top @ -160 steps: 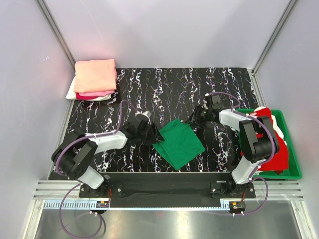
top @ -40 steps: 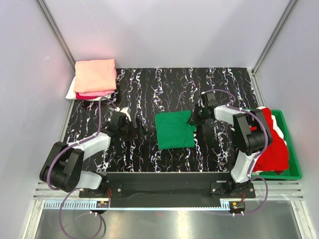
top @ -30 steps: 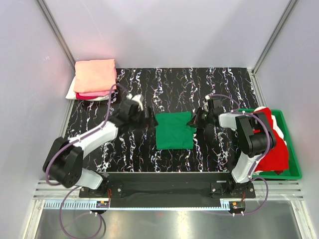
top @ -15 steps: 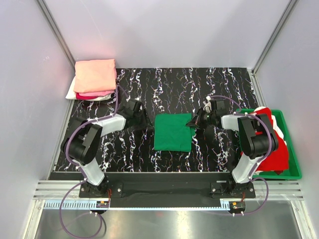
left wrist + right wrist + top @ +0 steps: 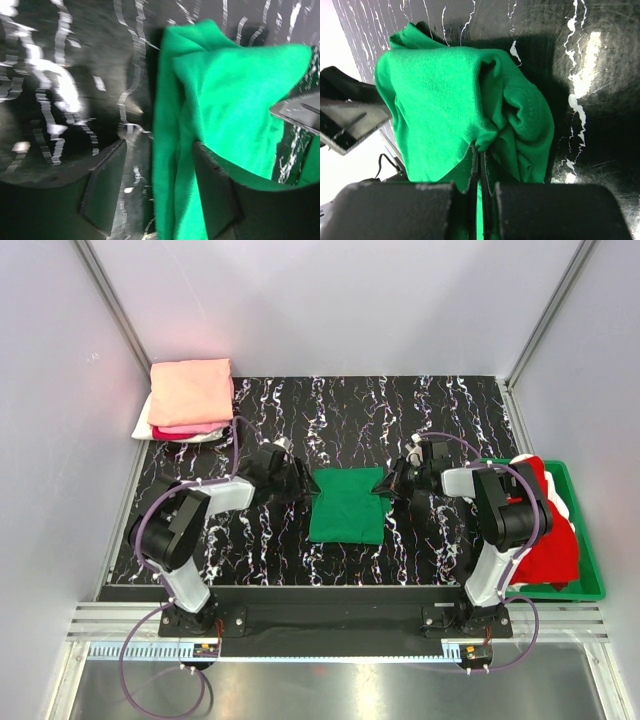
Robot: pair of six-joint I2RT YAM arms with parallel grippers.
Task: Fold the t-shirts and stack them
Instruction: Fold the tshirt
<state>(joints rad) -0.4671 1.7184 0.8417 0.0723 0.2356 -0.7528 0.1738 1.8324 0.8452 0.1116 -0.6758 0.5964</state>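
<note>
Green shirt (image 5: pixel 347 505): one, folded, mid-table between the grippers.
Right gripper (image 5: pixel 480 159): jaws clamped on the shirt's right edge, probably to lift it.
Left gripper (image 5: pixel 160 165): jaws apart around the left edge, not pinching, seemingly ready to match that hold.
Stack (image 5: pixel 190 390): at least four folded shirts, far-left corner.
Bin (image 5: pixel 592 585): red and white cloth, count unclear.

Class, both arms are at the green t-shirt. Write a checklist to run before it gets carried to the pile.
1. Pinch of the right gripper on the green t-shirt: ok.
2. Grip of the left gripper on the shirt's edge: not ok, jaws apart with cloth between.
3. Shirt folded into a compact rectangle: ok.
4. Every layer caught by the grips: cannot tell.
5. Top of the folded pile in the far left corner free: ok.
</note>
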